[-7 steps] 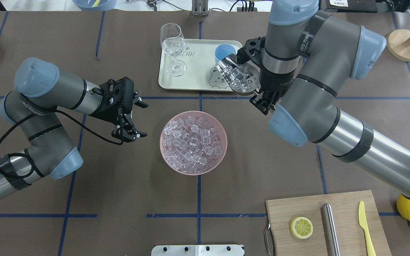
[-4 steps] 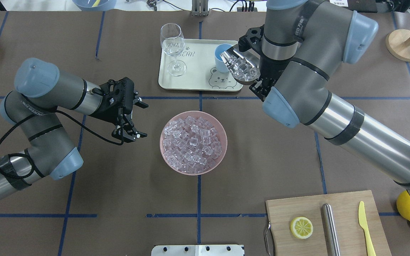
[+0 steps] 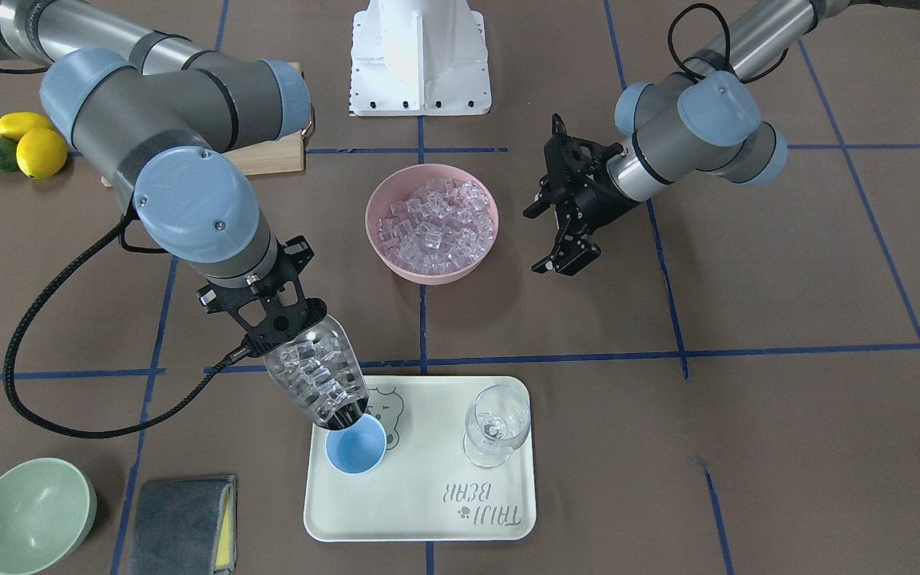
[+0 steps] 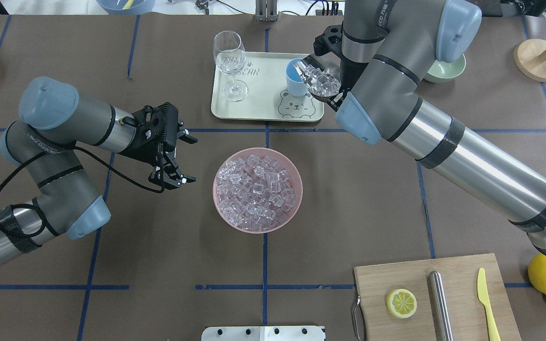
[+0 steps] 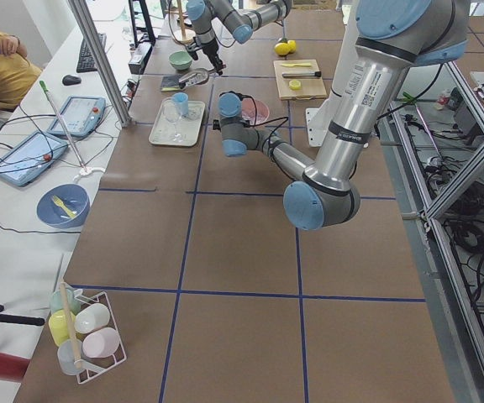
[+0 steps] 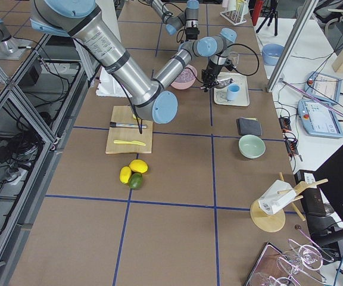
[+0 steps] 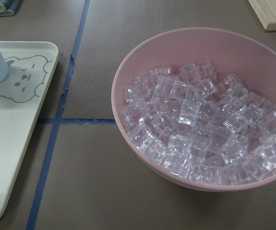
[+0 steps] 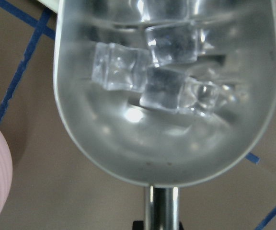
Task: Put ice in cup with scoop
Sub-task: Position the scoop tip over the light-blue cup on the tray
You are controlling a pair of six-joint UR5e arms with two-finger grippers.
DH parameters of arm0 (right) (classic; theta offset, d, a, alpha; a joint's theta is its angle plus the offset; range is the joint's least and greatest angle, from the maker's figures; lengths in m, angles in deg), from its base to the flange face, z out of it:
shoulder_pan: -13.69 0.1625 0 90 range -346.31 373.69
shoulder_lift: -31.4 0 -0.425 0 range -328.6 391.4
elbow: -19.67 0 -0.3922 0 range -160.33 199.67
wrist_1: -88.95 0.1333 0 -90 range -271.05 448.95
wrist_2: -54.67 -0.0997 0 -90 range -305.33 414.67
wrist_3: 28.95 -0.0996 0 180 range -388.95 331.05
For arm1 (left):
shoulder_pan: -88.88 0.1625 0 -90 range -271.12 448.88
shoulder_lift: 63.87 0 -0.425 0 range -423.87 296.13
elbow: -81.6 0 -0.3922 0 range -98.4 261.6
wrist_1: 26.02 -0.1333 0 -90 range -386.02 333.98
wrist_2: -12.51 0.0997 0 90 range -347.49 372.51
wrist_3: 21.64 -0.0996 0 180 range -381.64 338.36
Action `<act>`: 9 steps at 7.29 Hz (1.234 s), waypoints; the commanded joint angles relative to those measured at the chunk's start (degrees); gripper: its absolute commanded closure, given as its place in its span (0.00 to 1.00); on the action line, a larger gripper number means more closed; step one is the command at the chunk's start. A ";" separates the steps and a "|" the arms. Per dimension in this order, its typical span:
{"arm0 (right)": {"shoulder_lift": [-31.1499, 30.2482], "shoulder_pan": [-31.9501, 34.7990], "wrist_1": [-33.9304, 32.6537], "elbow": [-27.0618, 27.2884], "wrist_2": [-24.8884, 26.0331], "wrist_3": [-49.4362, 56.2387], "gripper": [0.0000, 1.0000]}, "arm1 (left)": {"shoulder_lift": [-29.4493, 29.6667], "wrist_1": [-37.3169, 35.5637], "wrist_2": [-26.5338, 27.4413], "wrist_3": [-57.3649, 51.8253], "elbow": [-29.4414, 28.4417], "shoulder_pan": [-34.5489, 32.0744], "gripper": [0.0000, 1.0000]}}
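Note:
My right gripper [image 3: 271, 329] is shut on the handle of the steel scoop [image 3: 316, 377]. The scoop is loaded with ice cubes [image 8: 162, 76] and tilts down, its open mouth at the rim of the light-blue cup [image 3: 356, 449]. The cup stands on the cream tray [image 3: 428, 511]. From overhead the scoop [image 4: 323, 80] meets the cup [image 4: 294, 80] from the right. More ice [image 4: 257, 189] fills the pink bowl [image 4: 296, 203] at the table's middle. My left gripper [image 4: 186, 160] is open and empty, hovering left of the bowl.
A clear wine glass [image 4: 229, 61] stands on the tray's left part. A green bowl [image 3: 33, 515] and a grey cloth [image 3: 180, 523] lie beside the tray. A cutting board [image 4: 396, 274] with a lemon slice, steel cylinder and yellow knife sits near right, with lemons [image 4: 545, 277] beside it.
My right arm has carried the loaded scoop farther up the table and tipped it, so its mouth has moved to the cup's rim. The left arm has not moved.

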 commanded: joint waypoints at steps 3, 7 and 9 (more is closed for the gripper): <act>3.38 1.52 -0.57 -8.40 0.63 8.30 1.00 | -0.32 0.09 0.00 0.00 -0.09 0.08 0.00; 9.72 1.61 -11.33 -12.31 6.23 19.18 1.00 | -0.41 0.18 0.00 -0.09 -0.18 0.08 0.00; 10.70 1.52 -12.34 -14.23 7.56 19.74 1.00 | -0.41 0.26 0.00 -0.26 -0.26 0.17 0.00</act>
